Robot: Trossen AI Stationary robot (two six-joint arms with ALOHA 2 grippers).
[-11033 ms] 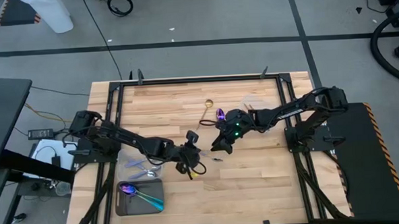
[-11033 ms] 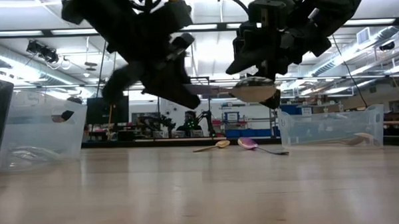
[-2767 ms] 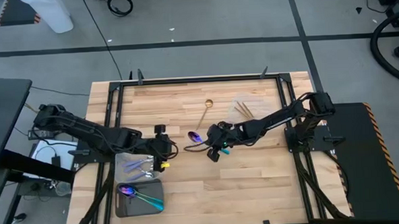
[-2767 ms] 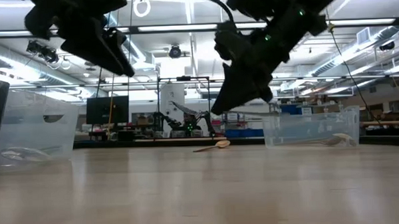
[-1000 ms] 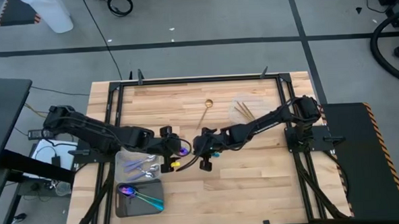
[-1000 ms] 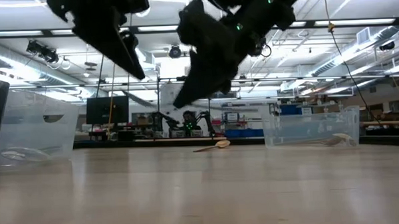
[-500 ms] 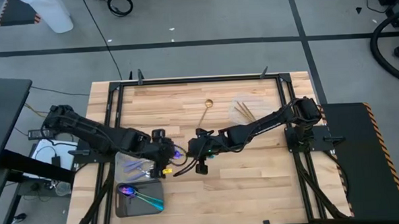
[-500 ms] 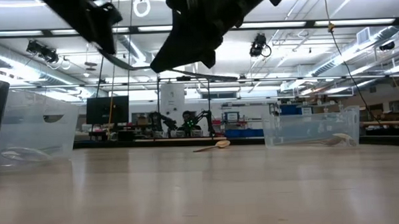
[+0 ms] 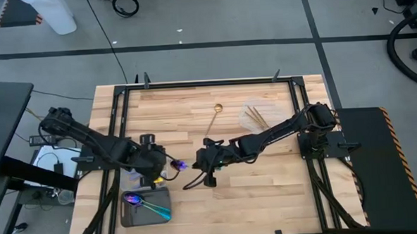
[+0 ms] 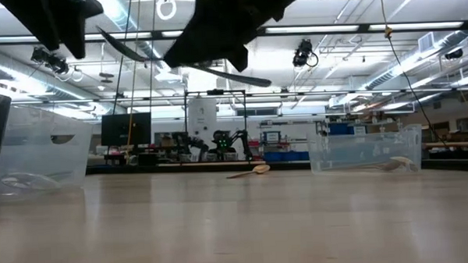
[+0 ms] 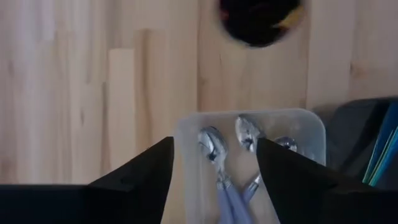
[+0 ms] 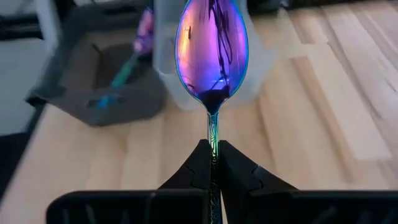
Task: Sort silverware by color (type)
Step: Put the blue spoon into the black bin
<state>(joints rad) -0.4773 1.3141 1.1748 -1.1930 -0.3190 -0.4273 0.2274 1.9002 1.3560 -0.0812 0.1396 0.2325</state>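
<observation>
My right gripper (image 9: 201, 168) is shut on an iridescent purple-blue spoon (image 12: 212, 50) held high over the table's middle. The spoon's bowl (image 9: 185, 164) points toward the table's left. My left gripper (image 9: 153, 174) is open and empty. It points down over the clear tray (image 11: 249, 124) that holds silver spoons (image 11: 214, 149), and its fingers (image 11: 134, 180) stand wide apart. Iridescent spoons with teal handles (image 9: 145, 203) lie in the dark grey tray (image 9: 130, 218). A gold spoon (image 9: 215, 117) lies flat on the table at the far middle. My right gripper pinches the spoon's slim handle (image 12: 212, 158) between its two fingers. The handle runs along the fingers and the bowl sticks out past their tips. The fingers point toward the table's left. The spoon (image 10: 232, 75) is lifted clear, roughly level, far above the table.
A second clear tray (image 9: 254, 113) with gold utensils stands at the far right and shows in the low view (image 10: 365, 152). The clear tray with silver spoons (image 10: 40, 154) and the dark grey tray sit at the near left. Bare wood lies in the near middle and right.
My left gripper has drawn back toward the table's left edge, away from the spoon's bowl, and now hangs over the clear tray with silver spoons. My right gripper has gone a little toward the left with the iridescent spoon, still held clear.
</observation>
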